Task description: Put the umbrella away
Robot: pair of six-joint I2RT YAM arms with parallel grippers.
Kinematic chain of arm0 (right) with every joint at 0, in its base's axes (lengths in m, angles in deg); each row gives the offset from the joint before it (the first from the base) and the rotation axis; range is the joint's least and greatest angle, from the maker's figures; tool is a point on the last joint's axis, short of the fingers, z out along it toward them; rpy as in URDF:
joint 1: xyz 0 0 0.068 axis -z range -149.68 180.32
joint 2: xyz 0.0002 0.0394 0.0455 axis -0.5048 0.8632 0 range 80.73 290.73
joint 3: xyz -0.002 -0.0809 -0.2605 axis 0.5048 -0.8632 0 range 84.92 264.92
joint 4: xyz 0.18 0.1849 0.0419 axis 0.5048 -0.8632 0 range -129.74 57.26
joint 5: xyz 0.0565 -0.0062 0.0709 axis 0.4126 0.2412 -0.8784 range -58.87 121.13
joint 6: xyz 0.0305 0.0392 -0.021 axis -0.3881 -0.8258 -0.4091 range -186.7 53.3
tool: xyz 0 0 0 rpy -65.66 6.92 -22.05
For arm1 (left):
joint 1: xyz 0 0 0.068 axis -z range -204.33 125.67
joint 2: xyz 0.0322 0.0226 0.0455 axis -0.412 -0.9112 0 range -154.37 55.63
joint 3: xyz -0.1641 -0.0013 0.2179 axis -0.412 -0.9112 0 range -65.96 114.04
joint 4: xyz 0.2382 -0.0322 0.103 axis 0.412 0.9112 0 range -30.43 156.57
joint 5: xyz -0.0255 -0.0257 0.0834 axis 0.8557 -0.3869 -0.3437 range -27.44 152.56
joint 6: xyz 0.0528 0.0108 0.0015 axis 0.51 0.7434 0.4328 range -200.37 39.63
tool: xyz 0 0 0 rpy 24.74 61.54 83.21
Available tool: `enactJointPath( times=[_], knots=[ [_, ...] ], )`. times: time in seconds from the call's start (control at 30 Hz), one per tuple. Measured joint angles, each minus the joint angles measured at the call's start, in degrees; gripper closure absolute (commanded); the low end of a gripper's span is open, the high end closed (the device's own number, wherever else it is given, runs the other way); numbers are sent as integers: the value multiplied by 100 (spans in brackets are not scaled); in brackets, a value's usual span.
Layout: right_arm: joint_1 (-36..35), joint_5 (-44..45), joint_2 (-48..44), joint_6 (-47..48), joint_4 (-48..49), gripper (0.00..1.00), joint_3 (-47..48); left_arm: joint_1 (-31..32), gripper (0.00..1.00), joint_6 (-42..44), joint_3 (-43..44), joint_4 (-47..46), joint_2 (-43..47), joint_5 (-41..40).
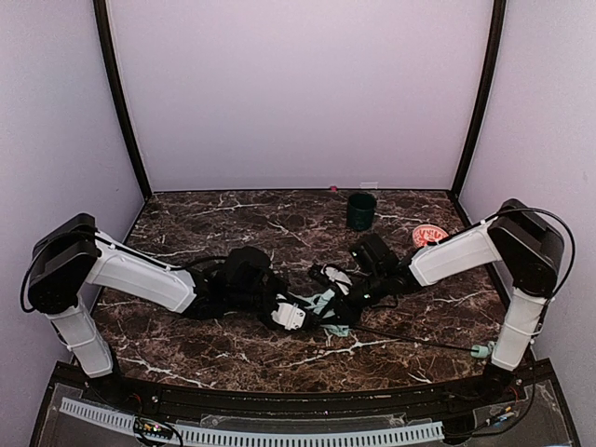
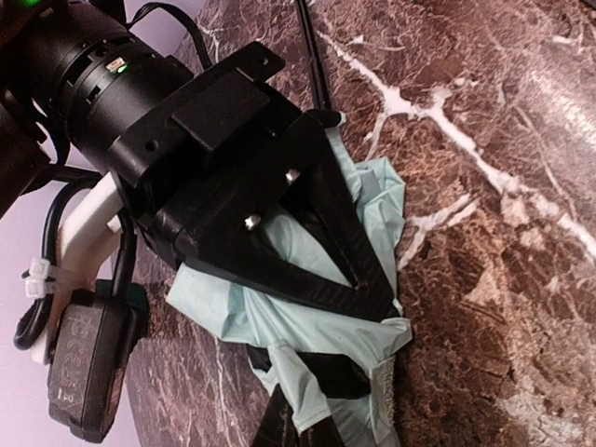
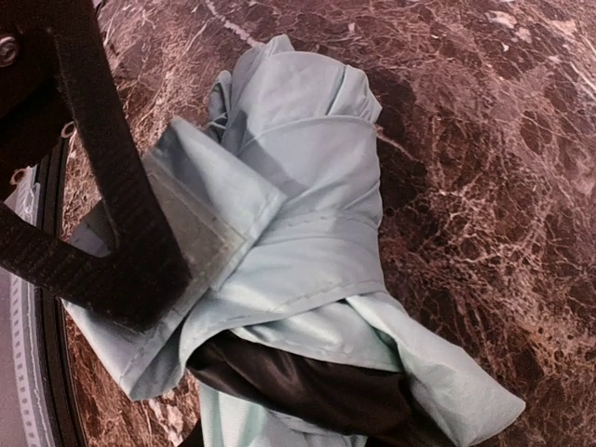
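The umbrella (image 1: 325, 304) lies collapsed in the middle of the marble table, its pale mint canopy bunched with black underside showing. Its thin black shaft (image 1: 410, 338) runs right to the small mint handle (image 1: 481, 350). My left gripper (image 1: 305, 317) comes in from the left. In the left wrist view its fingers meet in a shut V (image 2: 372, 300) on the mint fabric (image 2: 279, 321), whose folds gather at the tips. My right gripper (image 1: 351, 298) comes from the right. It is closed around the bunched canopy, while my left gripper is at a grey fastening tab (image 3: 191, 228).
A dark green cup (image 1: 361, 210) stands at the back of the table, right of centre. A round pink-and-white object (image 1: 429, 235) lies near the right arm's forearm. Black cables trail round both wrists. Purple walls close in the back and sides.
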Motion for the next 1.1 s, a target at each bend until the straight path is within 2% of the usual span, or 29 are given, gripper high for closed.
enactJointPath(
  times=[0.13, 0.27, 0.43, 0.6, 0.87, 1.1],
  knots=[
    [35, 59, 9, -208, 74, 94, 9, 48, 100, 109, -4, 31, 17, -402],
    [83, -42, 68, -304, 76, 77, 63, 103, 100, 125, -2, 42, -146, -761],
    [94, -4, -15, -439, 74, 67, -9, 164, 100, 44, 4, 2, -254, -914],
    [48, 149, -195, -551, -109, 51, -26, 262, 100, -61, 7, 284, -527, -922],
    [9, 201, -560, -645, -317, 48, -13, 317, 100, -66, 31, 428, -647, -1038],
    [17, 208, -968, -472, -1169, 48, 33, 317, 100, -79, 52, 439, -662, -1060]
  ],
)
